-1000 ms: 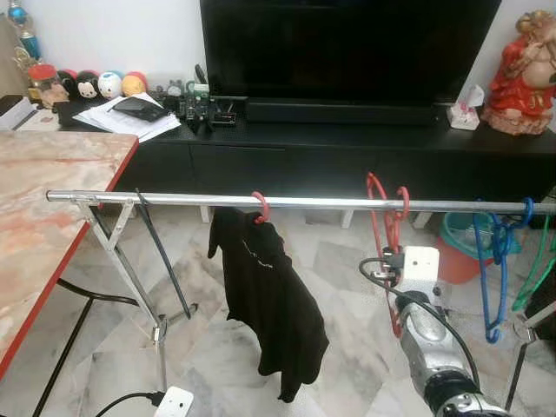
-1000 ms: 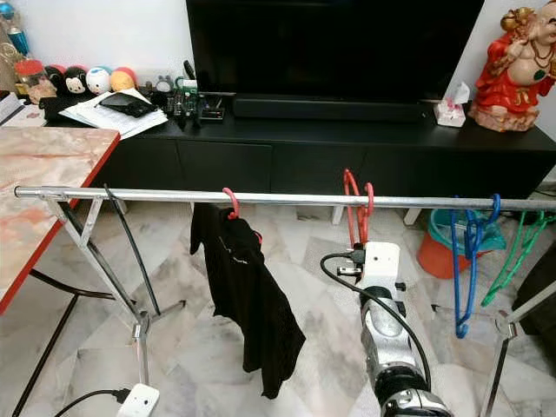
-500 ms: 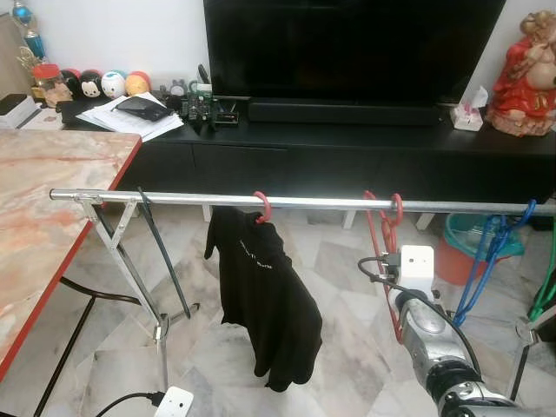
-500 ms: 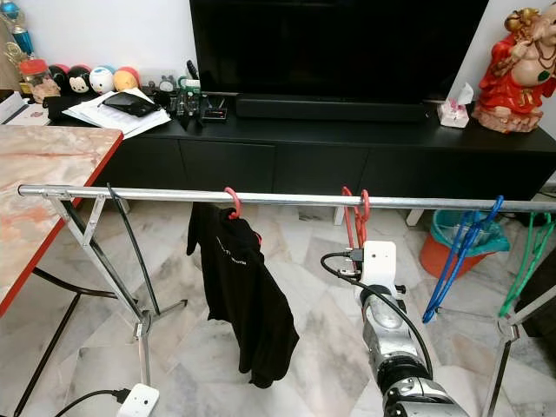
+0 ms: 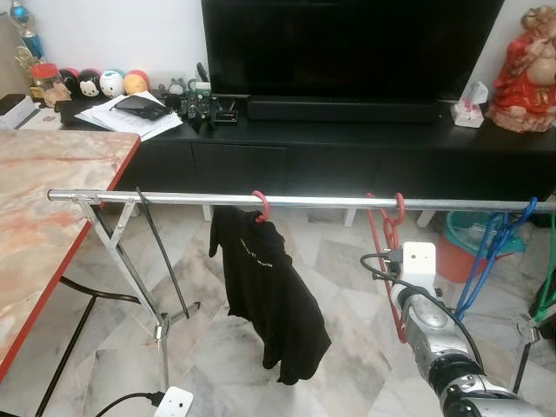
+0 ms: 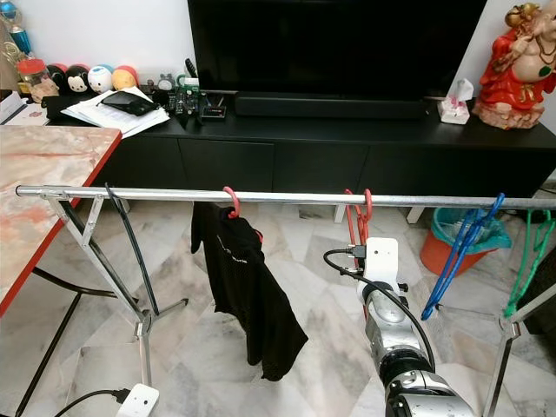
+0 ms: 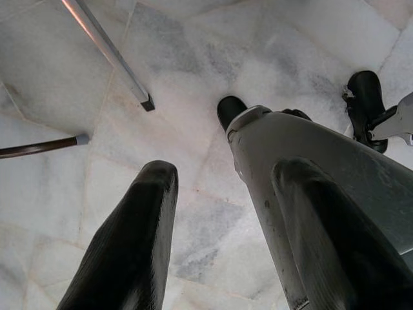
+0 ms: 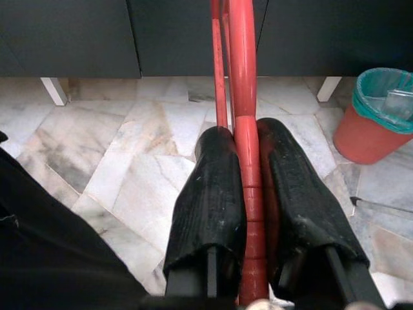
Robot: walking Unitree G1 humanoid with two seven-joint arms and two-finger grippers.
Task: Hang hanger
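Right pincer [image 8: 247,194]: both black fingers [image 8: 210,194] clamped on a sloping shoulder bar of the red hanger [image 8: 244,97]. The bar runs straight through the gap between the 2 pads, touching both, and leaves the fingertips at 12 o'clock.

Head views: red hanger [image 5: 388,228] has its hook over the metal rail [image 5: 191,199], hook at roughly 12 o'clock from the right arm's white wrist block [image 5: 420,264]. The hanger body hangs below the rail and runs down beside the block, at about 9 to 10 o'clock from it. The right pincer itself is hidden behind the block in these views.

Other items on the rail:
- black shirt [image 5: 269,295] on a pink hanger hook [image 5: 261,206], at about 9 o'clock from the red hanger, well apart.
- blue hanger [image 5: 486,252], at about 3 o'clock from the red hanger, tilted.
- green hanger [image 6: 528,261], farther toward the rail's right end.

Left pincer [image 7: 226,187]: fingers spread wide, nothing between them, pointing down at the marble floor [image 7: 77,84]. 1 robot leg [image 7: 310,174] lies just beside 1 finger.

Behind the rail: black TV cabinet [image 5: 330,148] with TV [image 5: 347,48]. Marble-topped desk [image 5: 43,208] at 9 o'clock. Orange bin [image 6: 443,248] with a teal liner on the floor near the blue hanger.
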